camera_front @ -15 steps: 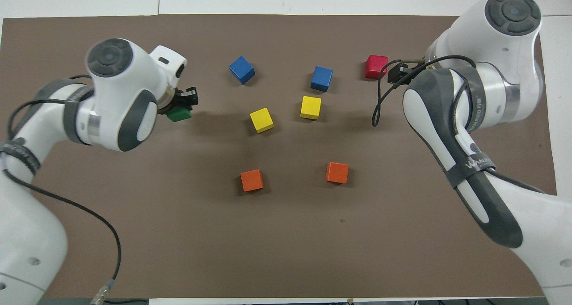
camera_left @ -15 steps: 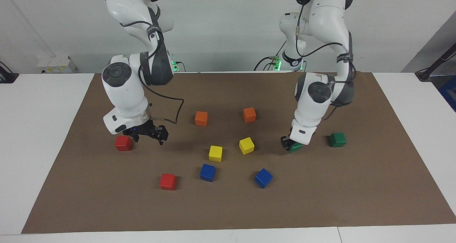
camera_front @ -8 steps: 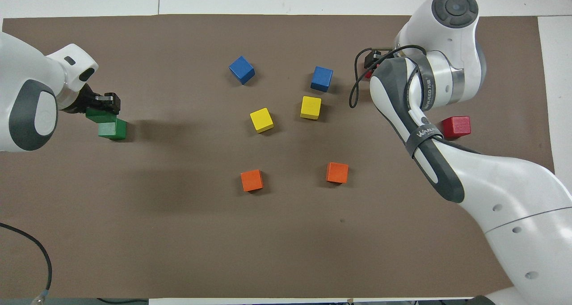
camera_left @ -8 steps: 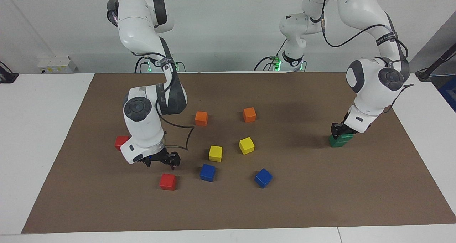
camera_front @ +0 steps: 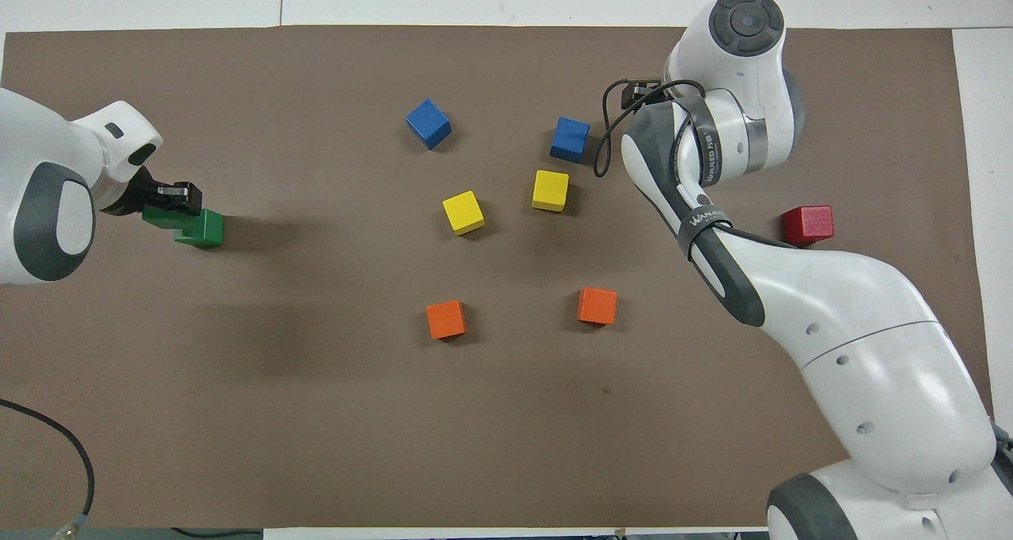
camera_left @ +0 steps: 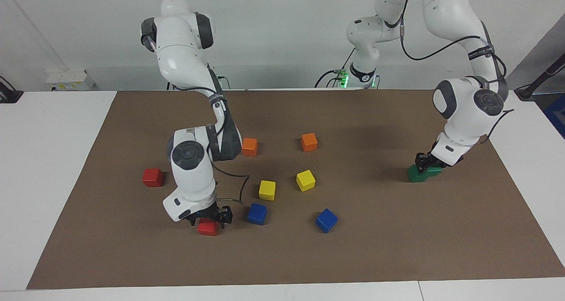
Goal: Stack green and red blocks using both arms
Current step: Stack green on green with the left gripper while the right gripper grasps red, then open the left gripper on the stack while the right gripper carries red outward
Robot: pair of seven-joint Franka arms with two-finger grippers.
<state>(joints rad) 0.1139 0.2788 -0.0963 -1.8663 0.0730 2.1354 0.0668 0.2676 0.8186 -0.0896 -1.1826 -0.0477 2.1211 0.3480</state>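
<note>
A white bench [camera_left: 53,168] carries a brown mat [camera_left: 397,248] that covers most of its top; a pale grey wall [camera_left: 273,36] closes the room at the robots' end, with a white socket box [camera_left: 70,79] at its foot.

Left gripper [camera_left: 427,162]: jaws closed on the upper green block [camera_left: 430,172], which is held above, and offset from, the lower green block [camera_left: 415,175] at the left arm's end of the mat, about 3 o'clock in the facing view.

Right gripper [camera_left: 211,217]: jaws spread wide, down around a red block [camera_left: 207,228] at about 7 o'clock in the same view; whether they touch it cannot be told.

The second red block [camera_left: 152,177] lies free at the right arm's end, nearer to the robots.

Mid-mat, from nearest the robots outward: two orange blocks [camera_left: 249,146], two yellow blocks [camera_left: 266,190], two blue blocks [camera_left: 257,213].
</note>
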